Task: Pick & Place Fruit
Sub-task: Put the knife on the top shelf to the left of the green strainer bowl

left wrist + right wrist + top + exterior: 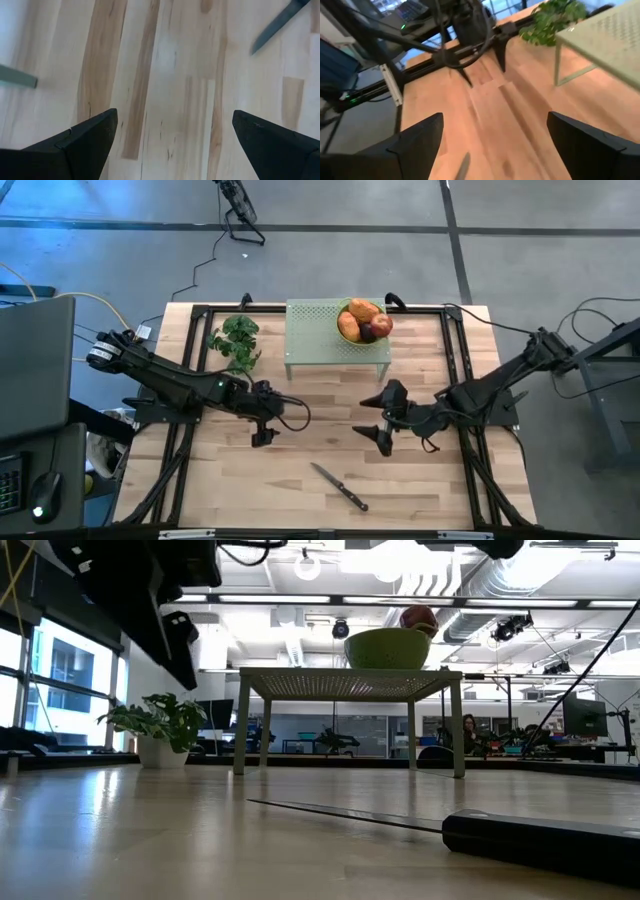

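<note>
The fruit [362, 321] lies piled in a green bowl [388, 648] that stands on a pale green perforated stand [320, 340] at the table's far middle. I see orange oblong pieces, a red apple [381, 325] and a dark round piece. In the low view only the apple [418, 617] shows above the bowl's rim. My left gripper [265, 416] hangs open over bare wood, nearer than the stand and to its left [175, 135]. My right gripper [386, 421] is open too, nearer than the stand and facing the left arm [492, 140]. Neither touches anything.
A black-handled knife [340, 485] lies on the wood near the front edge, between the two grippers; its handle [540, 837] looms close in the low view. A green leafy bunch [236, 342] sits left of the stand. Black frame rails run along the table's left, right and far sides.
</note>
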Robot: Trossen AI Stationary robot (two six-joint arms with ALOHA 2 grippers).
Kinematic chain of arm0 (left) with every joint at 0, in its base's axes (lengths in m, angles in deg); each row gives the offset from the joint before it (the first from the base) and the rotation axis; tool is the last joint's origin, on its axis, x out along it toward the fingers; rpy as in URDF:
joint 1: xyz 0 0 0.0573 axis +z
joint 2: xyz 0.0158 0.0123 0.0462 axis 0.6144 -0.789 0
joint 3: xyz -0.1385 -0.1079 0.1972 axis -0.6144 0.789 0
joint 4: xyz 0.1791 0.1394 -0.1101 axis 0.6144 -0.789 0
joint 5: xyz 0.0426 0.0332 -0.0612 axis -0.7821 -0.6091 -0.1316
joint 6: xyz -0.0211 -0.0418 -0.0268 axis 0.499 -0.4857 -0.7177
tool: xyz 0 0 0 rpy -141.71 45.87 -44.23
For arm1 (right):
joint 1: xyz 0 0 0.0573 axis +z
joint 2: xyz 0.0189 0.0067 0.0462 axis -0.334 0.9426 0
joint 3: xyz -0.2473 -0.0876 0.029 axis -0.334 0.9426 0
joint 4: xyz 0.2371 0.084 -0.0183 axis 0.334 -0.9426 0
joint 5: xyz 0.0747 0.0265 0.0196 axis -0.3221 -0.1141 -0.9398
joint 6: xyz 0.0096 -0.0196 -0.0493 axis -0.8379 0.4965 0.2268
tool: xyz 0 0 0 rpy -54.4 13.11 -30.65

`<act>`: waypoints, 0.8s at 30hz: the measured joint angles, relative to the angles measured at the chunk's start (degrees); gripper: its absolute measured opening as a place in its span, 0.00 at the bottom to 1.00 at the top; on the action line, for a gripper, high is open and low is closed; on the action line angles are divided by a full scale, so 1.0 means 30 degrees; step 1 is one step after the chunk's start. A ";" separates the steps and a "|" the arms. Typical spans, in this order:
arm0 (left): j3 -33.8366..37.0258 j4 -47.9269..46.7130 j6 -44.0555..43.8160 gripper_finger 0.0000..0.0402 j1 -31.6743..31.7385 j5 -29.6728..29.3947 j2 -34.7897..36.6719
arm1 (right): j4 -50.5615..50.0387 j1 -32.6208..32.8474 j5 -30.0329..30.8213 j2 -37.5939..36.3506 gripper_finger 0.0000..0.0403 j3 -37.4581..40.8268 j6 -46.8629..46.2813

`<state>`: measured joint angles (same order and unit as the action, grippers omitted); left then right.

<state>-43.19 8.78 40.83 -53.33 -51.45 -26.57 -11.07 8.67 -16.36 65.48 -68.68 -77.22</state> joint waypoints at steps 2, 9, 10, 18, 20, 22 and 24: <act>0.0000 -0.0237 -0.0259 0.97 0.0000 0.0000 0.0000 | 0.0040 0.0120 -0.0223 -0.0012 0.83 0.0000 -0.0390; 0.0000 -0.0750 -0.0549 0.97 0.0000 0.0000 0.0000 | 0.1632 0.0994 -0.0231 -0.0015 0.75 0.0000 -0.0284; 0.0000 -0.0734 -0.0555 0.97 0.0000 0.0000 0.0000 | 0.1879 0.1119 -0.0248 0.0091 0.75 0.0000 -0.0243; 0.0000 -0.0727 -0.0559 0.97 0.0000 -0.0001 0.0000 | 0.4521 0.1677 -0.0962 0.1627 0.74 0.0000 0.1240; 0.0000 -0.0726 -0.0565 0.97 0.0000 -0.0007 0.0000 | 0.4839 0.1662 -0.1491 0.1975 0.74 -0.0014 0.1257; 0.0000 -0.0721 -0.0565 0.97 0.0000 -0.0002 0.0000 | 0.4734 0.1648 -0.1673 0.2365 0.74 -0.0402 0.1259; 0.0000 -0.0727 -0.0565 0.97 0.0000 -0.0007 0.0000 | 0.4558 0.1649 -0.1706 0.2943 0.74 -0.1005 0.1373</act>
<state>-43.19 6.60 39.14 -53.33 -51.47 -26.57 2.60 13.61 -21.48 74.31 -71.70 -73.10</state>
